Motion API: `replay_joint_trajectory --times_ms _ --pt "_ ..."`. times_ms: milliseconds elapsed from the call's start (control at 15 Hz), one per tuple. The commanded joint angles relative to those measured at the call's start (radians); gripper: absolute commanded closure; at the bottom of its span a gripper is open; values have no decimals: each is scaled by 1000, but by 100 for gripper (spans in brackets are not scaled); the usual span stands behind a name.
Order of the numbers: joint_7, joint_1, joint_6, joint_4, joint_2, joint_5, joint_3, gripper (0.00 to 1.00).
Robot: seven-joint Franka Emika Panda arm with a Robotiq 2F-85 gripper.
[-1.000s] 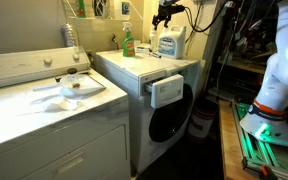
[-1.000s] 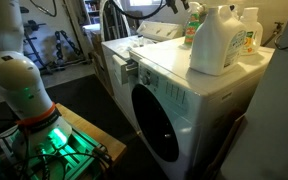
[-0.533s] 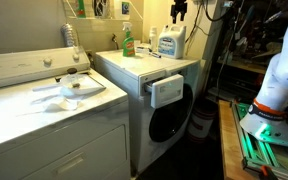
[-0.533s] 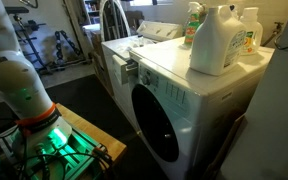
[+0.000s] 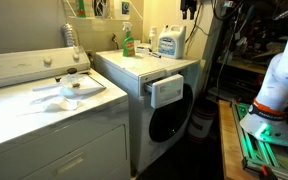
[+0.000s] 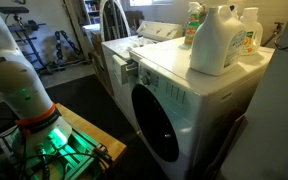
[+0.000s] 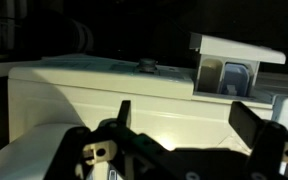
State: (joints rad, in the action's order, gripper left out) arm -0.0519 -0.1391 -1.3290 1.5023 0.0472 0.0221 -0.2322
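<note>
Raised and swung sideways since a second ago, the tool [image 5: 188,9] hangs high over the washing machine's [image 5: 149,62] front part, its fingers [image 7: 246,115] spread wide and holding nothing. Open air separates it from the white jug [image 5: 169,42], which stands upright at the back corner, well apart from the green bottle [image 5: 128,42] along the back edge.

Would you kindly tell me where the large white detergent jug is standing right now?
In both exterior views the white detergent jug stands on top of the washing machine, beside a green bottle, with the gripper visible higher up in only one of them.
</note>
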Motion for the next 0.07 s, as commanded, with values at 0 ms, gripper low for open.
replay_joint_trajectory --times_ms 0 --pt "0 -16 4 0 4 -2 17 0"
